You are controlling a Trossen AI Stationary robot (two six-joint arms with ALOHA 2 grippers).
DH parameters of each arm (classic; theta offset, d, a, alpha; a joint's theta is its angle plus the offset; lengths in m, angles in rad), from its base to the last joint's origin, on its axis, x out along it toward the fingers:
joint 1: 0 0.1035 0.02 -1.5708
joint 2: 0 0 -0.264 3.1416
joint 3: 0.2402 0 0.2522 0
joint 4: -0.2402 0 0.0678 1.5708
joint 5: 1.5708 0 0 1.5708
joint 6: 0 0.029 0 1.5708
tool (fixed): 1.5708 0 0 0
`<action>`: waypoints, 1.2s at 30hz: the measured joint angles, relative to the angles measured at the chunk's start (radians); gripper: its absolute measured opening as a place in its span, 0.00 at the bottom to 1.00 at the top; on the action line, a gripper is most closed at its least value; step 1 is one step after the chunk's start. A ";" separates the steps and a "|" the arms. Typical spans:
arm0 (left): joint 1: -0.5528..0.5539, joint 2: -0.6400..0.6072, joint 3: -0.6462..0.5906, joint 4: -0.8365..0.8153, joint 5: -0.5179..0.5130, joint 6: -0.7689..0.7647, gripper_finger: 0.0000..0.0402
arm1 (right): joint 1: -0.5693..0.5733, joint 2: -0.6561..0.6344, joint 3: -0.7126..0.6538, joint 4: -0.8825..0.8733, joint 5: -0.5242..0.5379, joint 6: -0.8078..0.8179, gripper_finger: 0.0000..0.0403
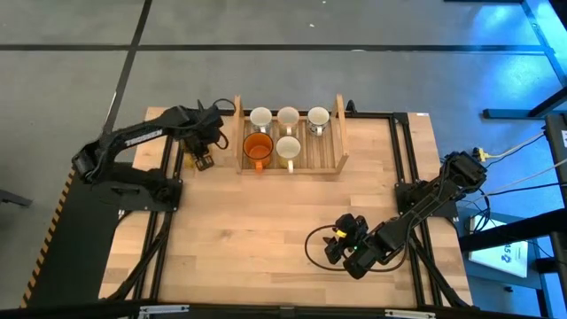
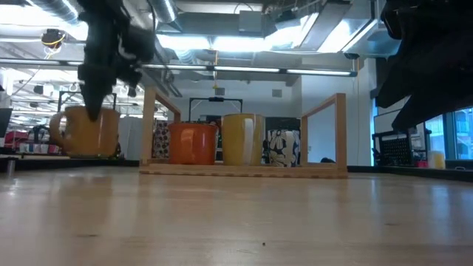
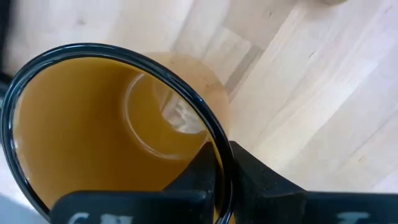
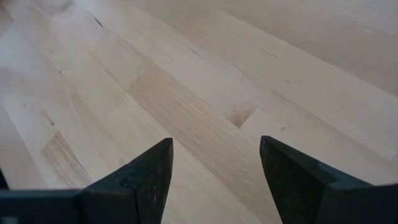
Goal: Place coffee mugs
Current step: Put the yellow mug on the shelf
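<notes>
An amber mug (image 2: 90,131) with a dark rim is held up off the table, left of the slatted wooden tray (image 1: 335,152). Its handle (image 2: 55,130) points away from the tray. My left gripper (image 1: 203,157) is shut on it and is lifting it. In the tray, three white mugs (image 1: 288,116) fill the far row. An orange mug (image 1: 258,149) and a pale yellow mug (image 1: 288,148) sit upright in the near row. My right gripper (image 1: 339,241) waits open over bare wood near the table's right front, touching nothing. My left gripper (image 3: 219,155) pinches the amber mug's wall at the rim (image 3: 208,127), one finger inside the cup and one outside. The fingers come from above, pointing down. The mug stays upright below them. Its base hangs above the table.
The tray has upright wooden end posts (image 2: 340,133) on both short sides. Bare tabletop (image 1: 257,230) spreads across the whole near half. In the right wrist view only wood (image 4: 205,93) shows ahead of the open fingers. Cables lie by the right arm's base.
</notes>
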 joint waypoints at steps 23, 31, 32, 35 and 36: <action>-0.898 -0.060 0.214 -0.115 0.098 -0.799 0.04 | 0.000 0.000 0.000 0.006 -0.031 -0.079 0.57; -1.066 0.153 0.317 -0.011 0.101 -0.838 0.04 | 0.000 0.000 0.000 0.008 -0.038 -0.080 0.57; -1.069 0.183 0.329 0.012 0.098 -0.830 0.04 | 0.000 0.000 0.000 0.008 -0.038 -0.080 0.57; -1.069 0.273 0.367 0.077 0.093 -0.803 0.04 | 0.000 0.000 0.000 0.008 -0.038 -0.080 0.57; -1.066 0.306 0.384 0.106 0.091 -0.793 0.04 | 0.000 0.000 0.000 0.008 -0.038 -0.080 0.57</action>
